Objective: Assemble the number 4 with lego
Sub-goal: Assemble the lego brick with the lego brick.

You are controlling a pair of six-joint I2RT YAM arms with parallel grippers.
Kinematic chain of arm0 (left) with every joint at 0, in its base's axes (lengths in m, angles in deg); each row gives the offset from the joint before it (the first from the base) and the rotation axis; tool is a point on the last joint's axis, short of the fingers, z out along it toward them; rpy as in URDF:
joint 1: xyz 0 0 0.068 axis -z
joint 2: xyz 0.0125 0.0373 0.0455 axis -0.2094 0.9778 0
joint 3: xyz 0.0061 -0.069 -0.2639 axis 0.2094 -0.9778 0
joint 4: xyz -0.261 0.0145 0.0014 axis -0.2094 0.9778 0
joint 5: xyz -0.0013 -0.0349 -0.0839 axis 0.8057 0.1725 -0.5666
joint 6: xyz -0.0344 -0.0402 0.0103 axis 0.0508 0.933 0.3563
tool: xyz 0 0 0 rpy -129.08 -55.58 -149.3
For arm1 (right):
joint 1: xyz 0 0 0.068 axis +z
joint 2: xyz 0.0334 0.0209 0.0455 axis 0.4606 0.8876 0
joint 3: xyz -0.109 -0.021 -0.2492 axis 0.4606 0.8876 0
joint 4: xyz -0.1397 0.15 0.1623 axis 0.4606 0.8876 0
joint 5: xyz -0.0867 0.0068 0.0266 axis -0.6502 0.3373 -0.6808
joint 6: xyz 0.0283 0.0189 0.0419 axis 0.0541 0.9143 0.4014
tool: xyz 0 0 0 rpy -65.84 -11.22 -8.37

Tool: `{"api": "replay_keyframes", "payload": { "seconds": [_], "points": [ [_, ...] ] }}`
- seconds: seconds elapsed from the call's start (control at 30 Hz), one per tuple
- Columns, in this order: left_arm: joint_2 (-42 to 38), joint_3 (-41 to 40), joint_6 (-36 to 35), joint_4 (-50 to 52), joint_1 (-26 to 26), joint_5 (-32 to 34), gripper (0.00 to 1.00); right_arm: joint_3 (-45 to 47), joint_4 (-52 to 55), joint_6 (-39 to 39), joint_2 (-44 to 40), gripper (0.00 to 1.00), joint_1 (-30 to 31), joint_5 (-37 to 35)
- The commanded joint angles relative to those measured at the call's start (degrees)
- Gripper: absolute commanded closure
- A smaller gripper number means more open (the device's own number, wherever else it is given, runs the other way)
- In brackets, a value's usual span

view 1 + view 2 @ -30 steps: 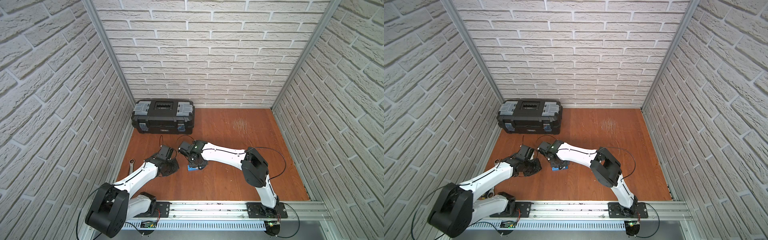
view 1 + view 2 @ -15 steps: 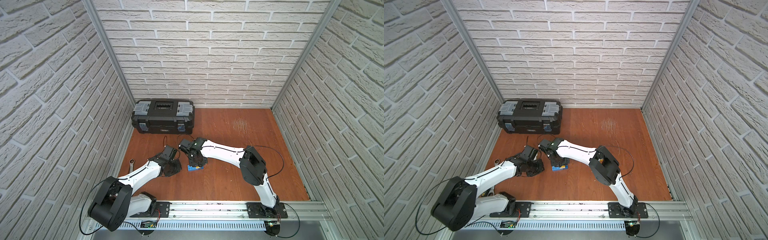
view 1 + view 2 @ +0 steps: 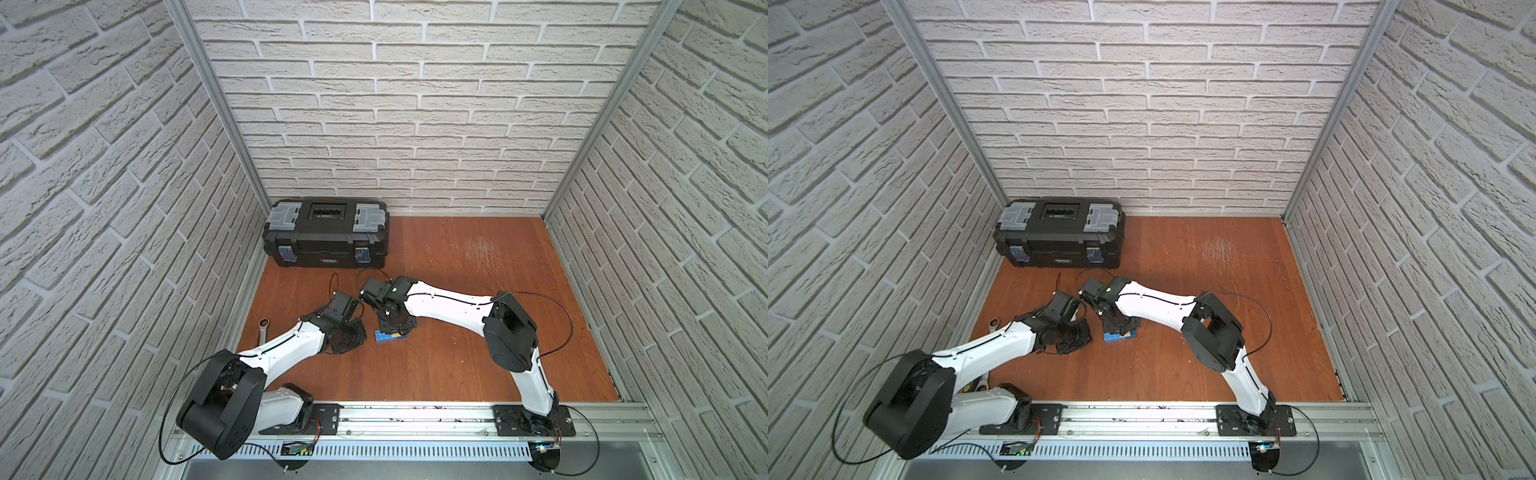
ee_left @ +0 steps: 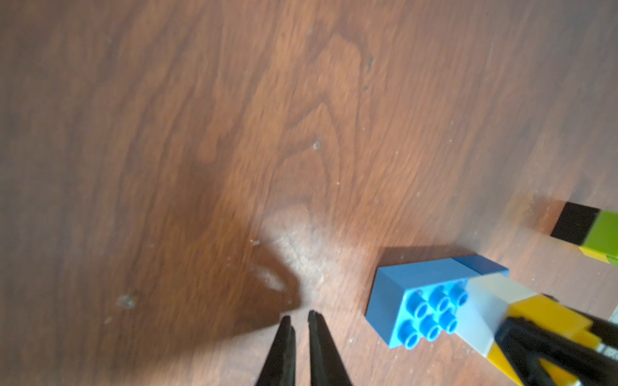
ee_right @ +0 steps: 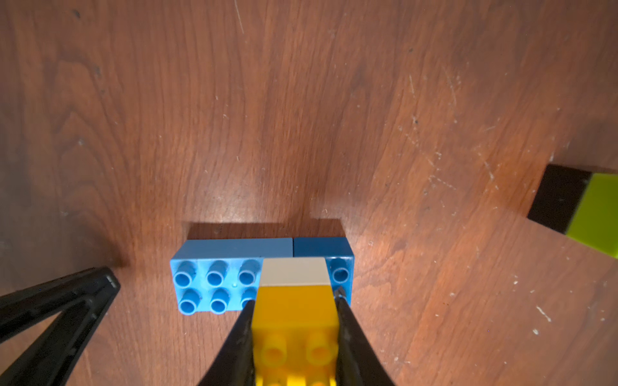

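Right fingers (image 5: 234,351) are gripping yellow brick (image 5: 294,314) atop white-blue stack (image 5: 217,267). Left fingers (image 4: 281,351) are idling closed, empty; black-green piece (image 5: 558,197) is lying apart, unjoined.

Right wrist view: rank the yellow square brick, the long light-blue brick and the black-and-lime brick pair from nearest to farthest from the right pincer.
1. Yellow square brick: inside the right pincer, touching it.
2. Long light-blue brick: bottom of the stack, just beyond the tips.
3. Black-and-lime brick pair: lying apart on the wooden table.

Lime-green brick (image 5: 597,214) partly off-frame
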Motion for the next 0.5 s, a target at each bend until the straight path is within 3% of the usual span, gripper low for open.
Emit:
{"api": "replay_keyframes", "payload": {
  "seconds": [0.0, 0.23, 0.47],
  "points": [
    [-0.5, 0.6, 0.4, -0.5, 0.3, -0.1, 0.86, 3.7, 4.7, 0.5, 3.3, 0.50, -0.4, 1.7],
    [-0.1, 1.6, 0.0, 0.1, 0.3, 0.2, 0.86, -1.1, 6.0, -2.4, -4.1, 0.29, 0.5, -0.8],
    [1.8, 1.5, 0.1, -1.8, 0.5, -0.5, 0.86, -0.9, 5.5, -3.7, -12.6, 0.27, -0.2, -1.8]
  ]
}}
